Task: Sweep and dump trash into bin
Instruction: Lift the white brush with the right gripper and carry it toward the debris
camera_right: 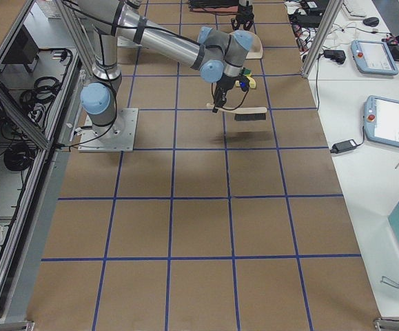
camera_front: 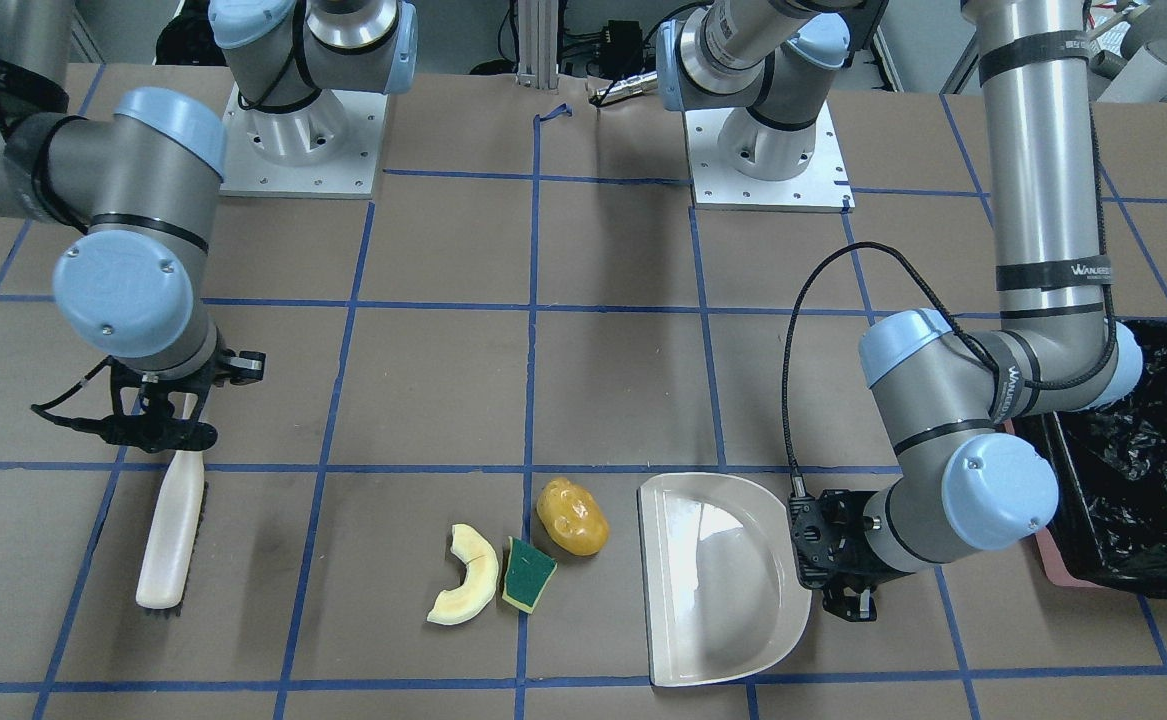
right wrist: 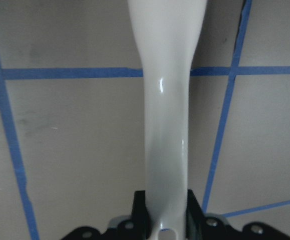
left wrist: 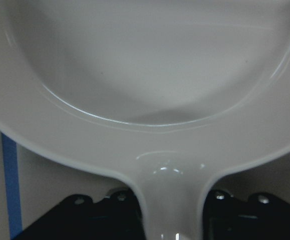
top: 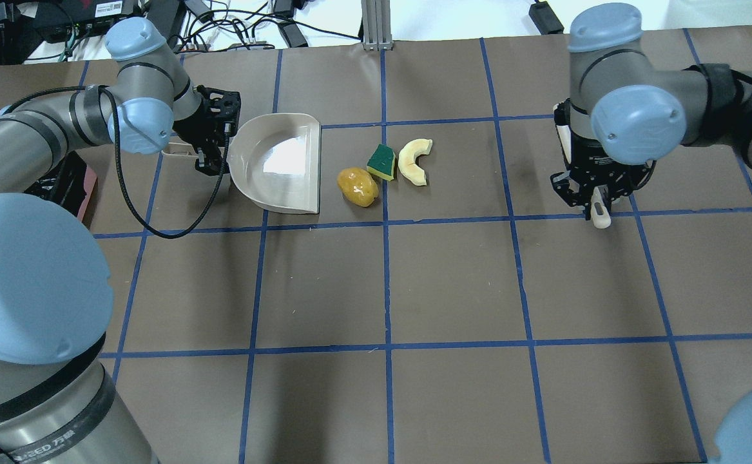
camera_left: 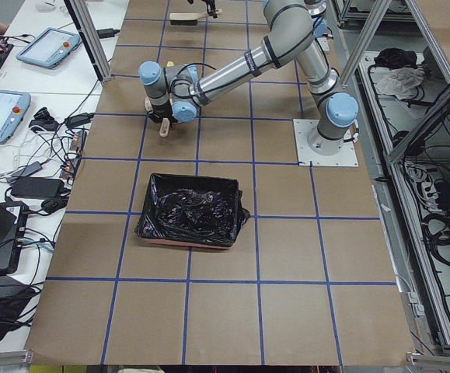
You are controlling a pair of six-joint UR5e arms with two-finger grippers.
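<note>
The trash lies in a row on the table: a pale yellow melon slice, a green-and-yellow sponge wedge and an amber lumpy fruit piece. My left gripper is closing on the handle of the beige dustpan, whose open edge faces the trash. My right gripper is shut on the handle of a cream brush, well to the other side of the trash. The bin, pink with a black bag, stands behind the left arm.
The brush hangs a little above the table, with its shadow below it. The two arm bases stand at the robot's side of the table. Blue tape lines grid the brown tabletop.
</note>
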